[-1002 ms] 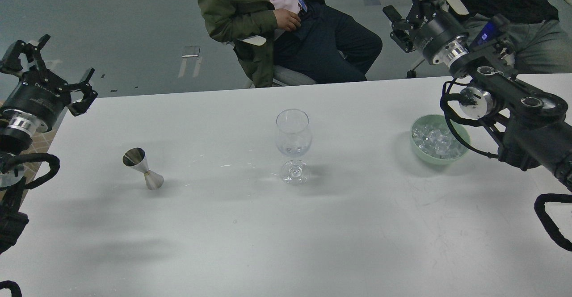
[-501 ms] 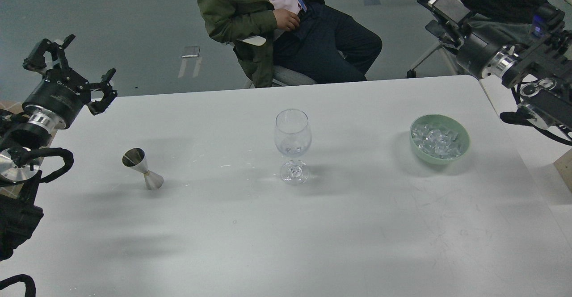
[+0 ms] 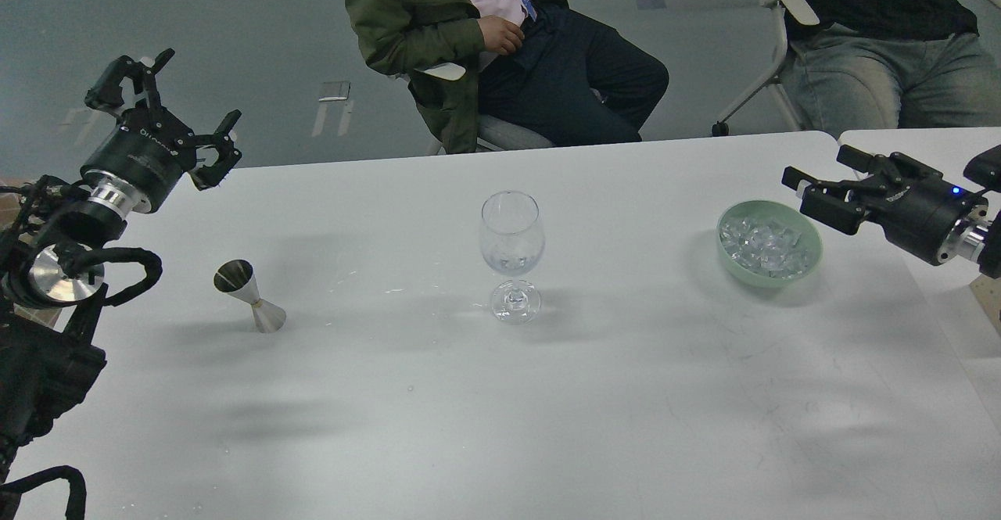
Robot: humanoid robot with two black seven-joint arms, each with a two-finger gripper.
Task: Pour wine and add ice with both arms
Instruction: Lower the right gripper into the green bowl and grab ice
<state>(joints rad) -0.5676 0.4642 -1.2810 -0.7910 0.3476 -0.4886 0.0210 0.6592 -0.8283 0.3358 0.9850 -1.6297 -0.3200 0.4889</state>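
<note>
A clear stemmed wine glass [image 3: 511, 256] stands mid-table; no coloured wine shows in it. A steel jigger [image 3: 251, 295] stands upright at the left. A pale green bowl [image 3: 810, 257] at the right holds several clear ice cubes [image 3: 762, 245]. My left gripper [image 3: 176, 105] is open and empty, raised over the table's far left corner, above and behind the jigger. My right gripper [image 3: 817, 186] is open and empty, pointing left, just above the bowl's right rim.
The white table [image 3: 500, 410] has a second table edge [image 3: 923, 138] beside it at the right. Two seated people [image 3: 500, 43] sit behind the far edge.
My right arm has swung down from high at the back right to just beside the ice bowl. My left gripper has moved right and slightly up, toward the table's corner.
</note>
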